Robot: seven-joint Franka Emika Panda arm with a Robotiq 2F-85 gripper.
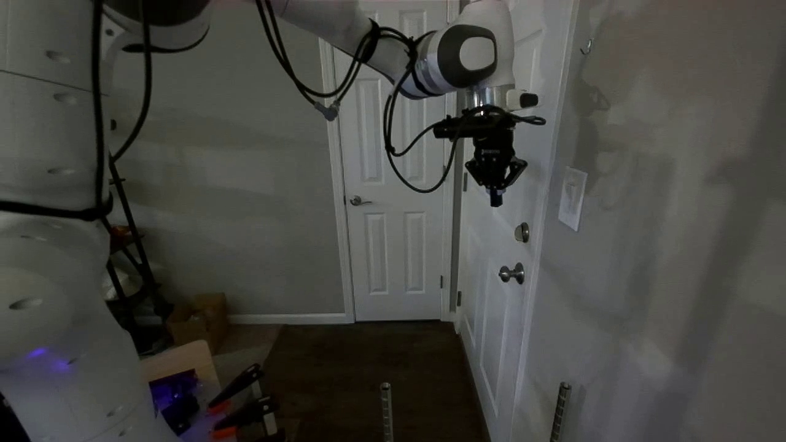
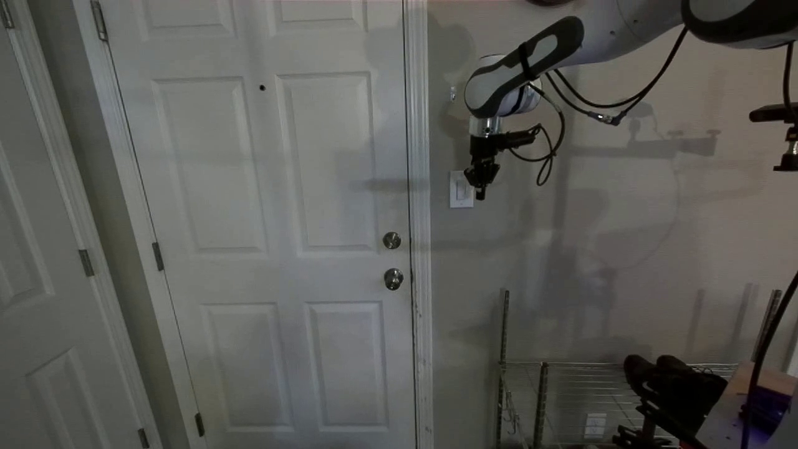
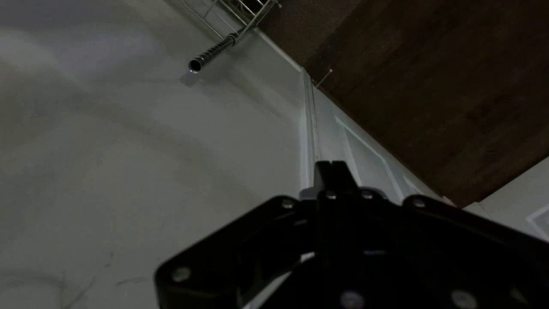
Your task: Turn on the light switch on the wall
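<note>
Light switch (image 1: 572, 198): in an exterior view, on the right wall (image 1: 669, 258), right of my tool (image 1: 496, 200).
Cardboard box (image 1: 213, 318): far left, contents unclear to me.
Door (image 2: 268, 249): in an exterior view, left of the light switch, which my tool partly covers.
Fingertips (image 3: 342, 176): wrist view, together.

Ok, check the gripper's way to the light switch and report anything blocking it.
Nothing visible stands between the gripper and the light switch. In an exterior view the gap looks open; the round door knob sits lower, off that line.
</note>
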